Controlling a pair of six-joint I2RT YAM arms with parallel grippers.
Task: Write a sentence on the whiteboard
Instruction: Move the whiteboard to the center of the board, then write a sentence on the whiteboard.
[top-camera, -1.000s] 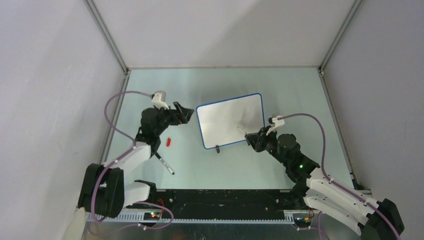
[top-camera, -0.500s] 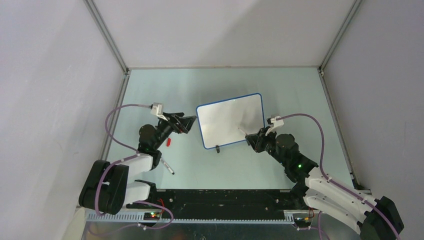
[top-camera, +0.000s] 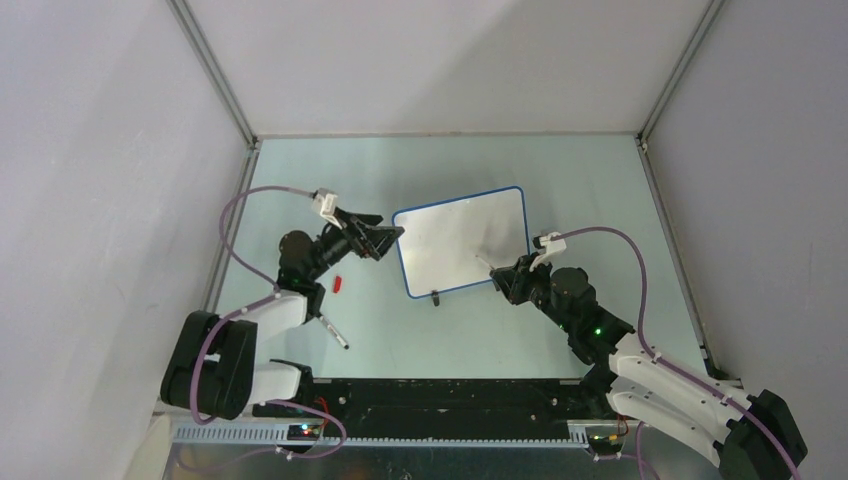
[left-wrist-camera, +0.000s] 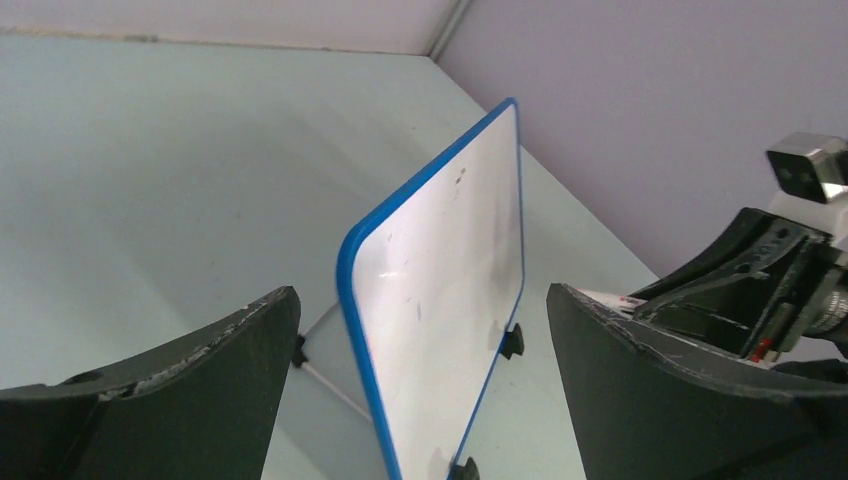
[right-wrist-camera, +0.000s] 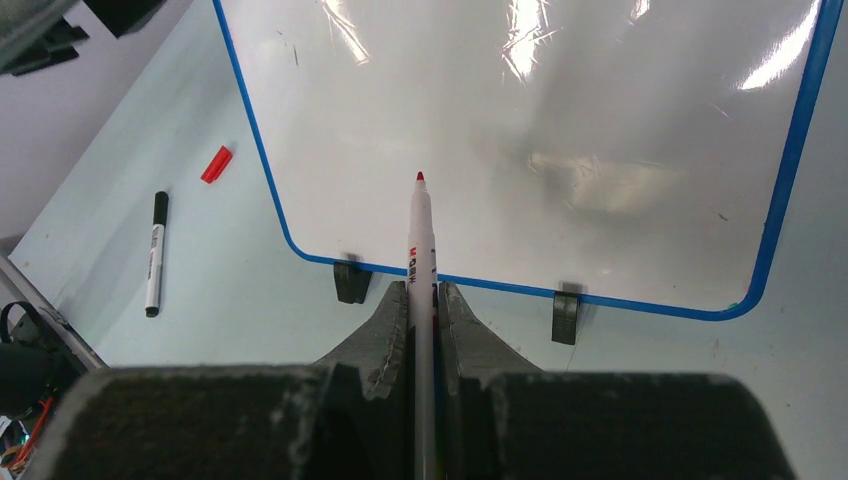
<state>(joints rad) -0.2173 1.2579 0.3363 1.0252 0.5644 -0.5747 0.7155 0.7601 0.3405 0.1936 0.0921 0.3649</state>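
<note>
Gripping a red-tipped marker (right-wrist-camera: 420, 220), plain only wrist-side, right end effector (right-wrist-camera: 422, 295) faces whiteboard (right-wrist-camera: 600, 120); left end effector (left-wrist-camera: 422, 300) open.

obstacles: whiteboard (top-camera: 460, 240) standing mid-frame, red cap (top-camera: 338, 284) and black marker (top-camera: 330, 328) lying lower left | free: bare table (top-camera: 440, 160) along upper frame and lower centre | tight: left gripper (top-camera: 392, 236) just beside the board's left rim

Pale green table (top-camera: 450, 340), standing whiteboard (top-camera: 462, 240), black marker (top-camera: 330, 328), red cap (top-camera: 338, 284)

Place: I read this as a robot lab cell | proof: bare grey walls (top-camera: 440, 60), metal framing (top-camera: 215, 75) at 11 and 1 o'clock, pale desk (top-camera: 450, 330)
</note>
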